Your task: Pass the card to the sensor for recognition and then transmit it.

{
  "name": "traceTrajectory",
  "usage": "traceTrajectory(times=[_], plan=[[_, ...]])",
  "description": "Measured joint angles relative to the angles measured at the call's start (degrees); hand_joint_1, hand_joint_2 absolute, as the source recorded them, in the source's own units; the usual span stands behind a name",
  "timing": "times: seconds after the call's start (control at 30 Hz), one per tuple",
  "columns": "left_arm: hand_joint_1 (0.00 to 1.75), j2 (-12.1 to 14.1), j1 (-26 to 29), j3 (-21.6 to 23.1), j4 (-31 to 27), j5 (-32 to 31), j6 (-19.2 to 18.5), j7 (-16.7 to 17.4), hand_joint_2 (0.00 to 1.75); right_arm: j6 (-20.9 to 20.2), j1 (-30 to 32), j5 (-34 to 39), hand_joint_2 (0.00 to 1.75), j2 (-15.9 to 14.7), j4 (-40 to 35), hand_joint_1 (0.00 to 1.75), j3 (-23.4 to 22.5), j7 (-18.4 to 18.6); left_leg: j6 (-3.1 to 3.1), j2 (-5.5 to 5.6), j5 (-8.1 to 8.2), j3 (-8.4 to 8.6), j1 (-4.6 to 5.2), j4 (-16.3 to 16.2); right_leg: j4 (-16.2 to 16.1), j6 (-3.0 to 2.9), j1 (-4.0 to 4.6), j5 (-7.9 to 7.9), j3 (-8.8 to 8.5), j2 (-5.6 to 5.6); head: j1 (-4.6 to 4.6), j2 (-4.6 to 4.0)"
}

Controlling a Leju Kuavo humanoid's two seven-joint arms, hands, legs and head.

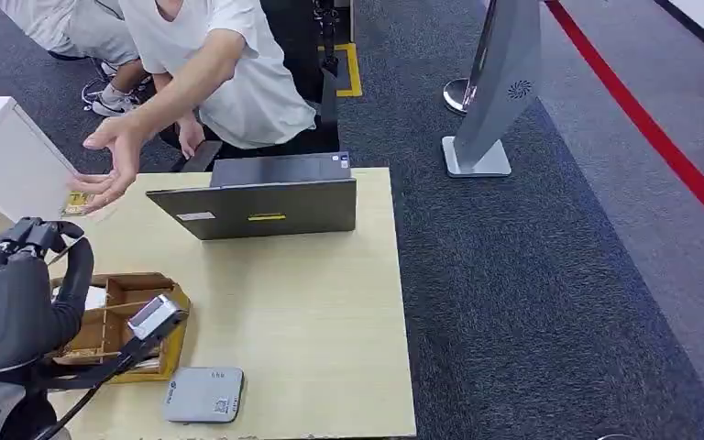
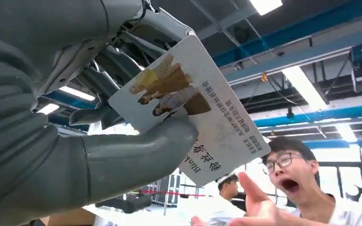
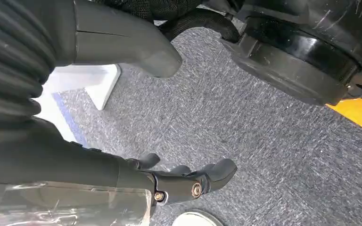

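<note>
Left wrist view shows the left hand holding the card between thumb and fingers, raised toward a person's open hand; head view shows that person's hand reaching above the table, near the laptop; right hand hangs over carpet, fingers apart, holding nothing.

Exhibition hall, carpet, kiosk stand, ceiling beams
</note>
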State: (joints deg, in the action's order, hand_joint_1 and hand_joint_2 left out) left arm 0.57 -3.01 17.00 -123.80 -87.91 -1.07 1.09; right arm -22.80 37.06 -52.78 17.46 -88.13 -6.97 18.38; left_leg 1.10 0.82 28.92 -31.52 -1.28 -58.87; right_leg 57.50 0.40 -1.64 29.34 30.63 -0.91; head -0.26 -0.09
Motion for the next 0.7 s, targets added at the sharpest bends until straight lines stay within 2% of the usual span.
traceTrajectory(times=[0.17,0.3,0.4,0.5,0.63,0.67,0.7], plan=[[1.75,0.33,-0.63,-0.09,-0.11,0.00,-0.02,0.64,1.75,-0.11,0.09,-0.04,1.75,0.00,-0.13,0.00,0.15,-0.02,-0.01,0.00,0.00,-0.03,0.00,0.00,0.00,0.01,0.00,0.01,0.04,0.00,0.00,0.00],[1.75,2.79,-4.68,-0.09,0.70,0.00,-3.38,5.82,1.75,-0.70,-0.09,-1.07,1.75,0.00,-0.11,0.00,0.17,-0.77,0.00,0.01,0.00,-0.02,0.00,0.00,0.00,0.00,0.00,0.00,0.07,0.02,-0.02,0.00],[1.75,3.43,-8.38,-0.07,2.78,0.00,-6.13,7.87,1.75,-0.79,-0.45,-0.96,1.75,0.00,-0.05,0.00,0.17,-0.98,0.02,0.01,-0.07,-0.01,-0.01,0.00,0.00,0.03,0.01,-0.04,0.05,0.01,-0.02,0.00],[1.75,3.17,-11.55,0.13,4.74,0.00,-8.37,8.63,1.75,-0.76,-0.70,-0.92,1.75,0.00,0.15,0.00,0.15,-1.03,0.00,-0.01,-0.09,-0.01,-0.01,0.00,0.01,0.05,0.00,-0.10,0.06,-0.02,0.00,0.00],[1.75,1.29,-12.86,0.57,5.03,0.00,-11.54,8.11,1.75,-0.72,-0.98,-1.05,1.75,0.00,0.46,0.00,0.00,-0.72,-0.01,0.00,-0.09,-0.06,0.01,-0.01,0.00,0.06,-0.01,-0.10,0.06,-0.02,0.00,0.00],[0.00,0.87,-12.97,0.68,5.03,0.00,-12.18,8.09,1.75,-0.59,-1.12,-1.05,1.75,0.00,0.59,0.00,-0.11,-0.63,-0.01,0.00,-0.08,-0.07,0.01,-0.02,-0.01,0.06,-0.01,-0.10,0.06,-0.01,0.00,0.00],[0.00,0.44,-12.97,0.83,5.01,0.00,-12.77,8.04,1.75,-0.42,-1.28,-1.05,1.75,0.00,0.76,0.00,-0.22,-0.65,-0.01,0.00,-0.08,-0.07,0.02,-0.02,-0.01,0.06,-0.01,-0.10,0.08,-0.02,-0.02,0.00]])
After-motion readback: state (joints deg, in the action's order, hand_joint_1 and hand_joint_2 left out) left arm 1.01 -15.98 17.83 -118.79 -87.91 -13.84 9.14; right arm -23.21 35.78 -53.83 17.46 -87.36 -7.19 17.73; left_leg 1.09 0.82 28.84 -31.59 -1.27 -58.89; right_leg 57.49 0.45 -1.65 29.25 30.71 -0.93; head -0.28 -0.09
